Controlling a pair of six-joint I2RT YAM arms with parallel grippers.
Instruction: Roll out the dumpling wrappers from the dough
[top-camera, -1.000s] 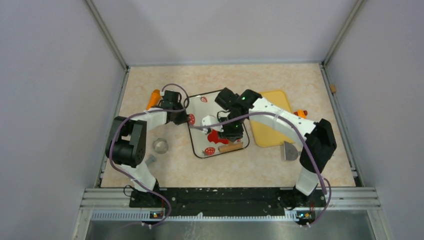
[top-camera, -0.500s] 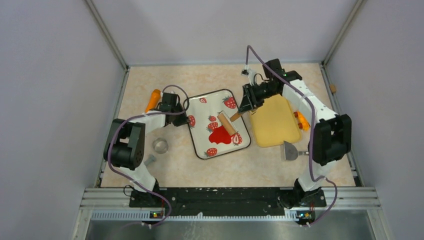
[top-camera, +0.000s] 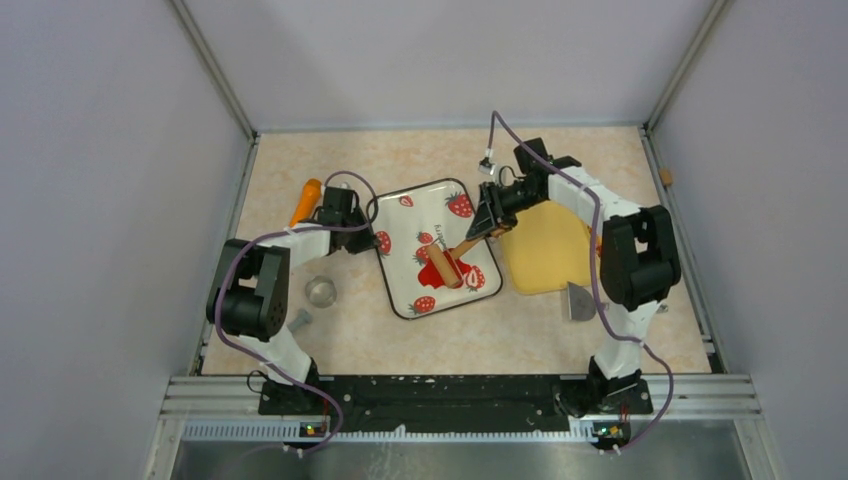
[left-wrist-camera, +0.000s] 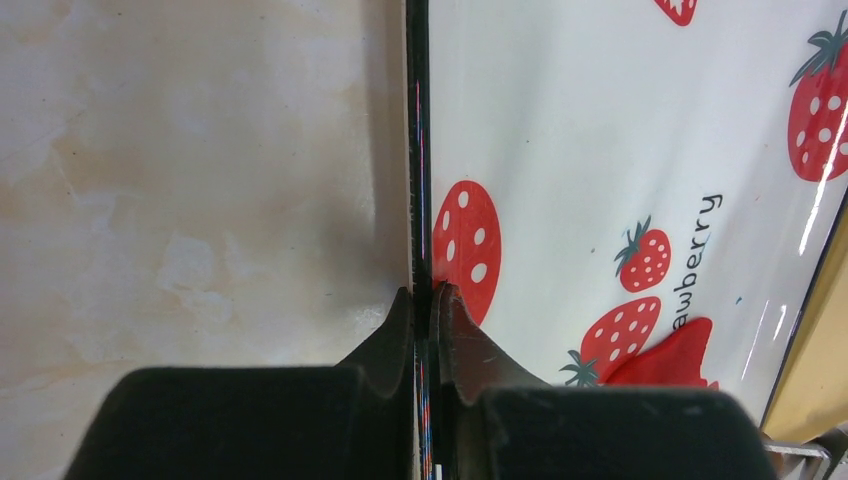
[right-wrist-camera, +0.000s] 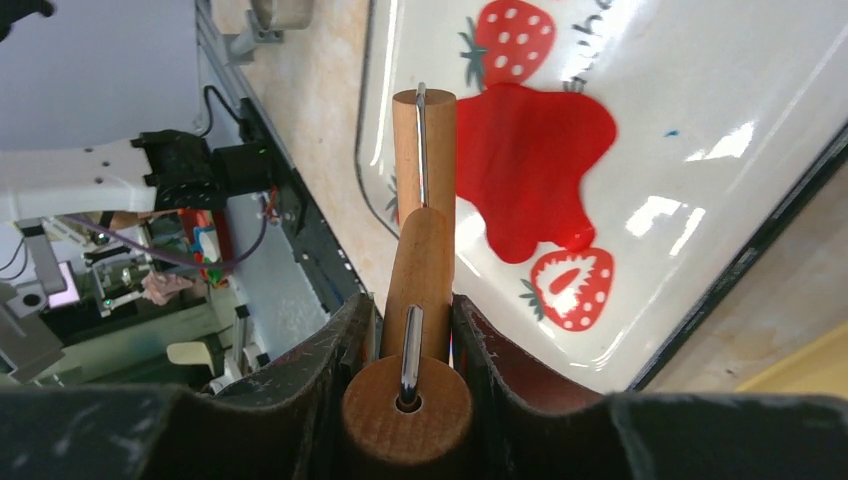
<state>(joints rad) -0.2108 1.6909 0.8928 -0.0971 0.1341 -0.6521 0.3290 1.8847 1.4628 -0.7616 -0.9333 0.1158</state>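
The dough (top-camera: 430, 270) is a flattened irregular red blob on the strawberry-print tray (top-camera: 420, 205). It also shows in the right wrist view (right-wrist-camera: 530, 160) and the left wrist view (left-wrist-camera: 672, 352). My right gripper (top-camera: 483, 226) is shut on the handle of a wooden rolling pin (right-wrist-camera: 424, 250). The pin's roller (top-camera: 446, 270) is over the dough's middle. My left gripper (top-camera: 352, 226) is shut on the tray's left rim (left-wrist-camera: 417, 200), one finger on each side. No neat round wrapper shows in any view.
A yellow cutting board (top-camera: 548, 250) lies right of the tray, with a metal scraper (top-camera: 578, 301) at its front corner. An orange tool (top-camera: 306, 199) lies at the far left. A round metal cutter (top-camera: 321, 291) and a small metal piece (top-camera: 300, 320) lie front left.
My right gripper has moved the rolling pin forward, so its roller now is over the dough's middle. My left gripper has stayed on the tray rim.
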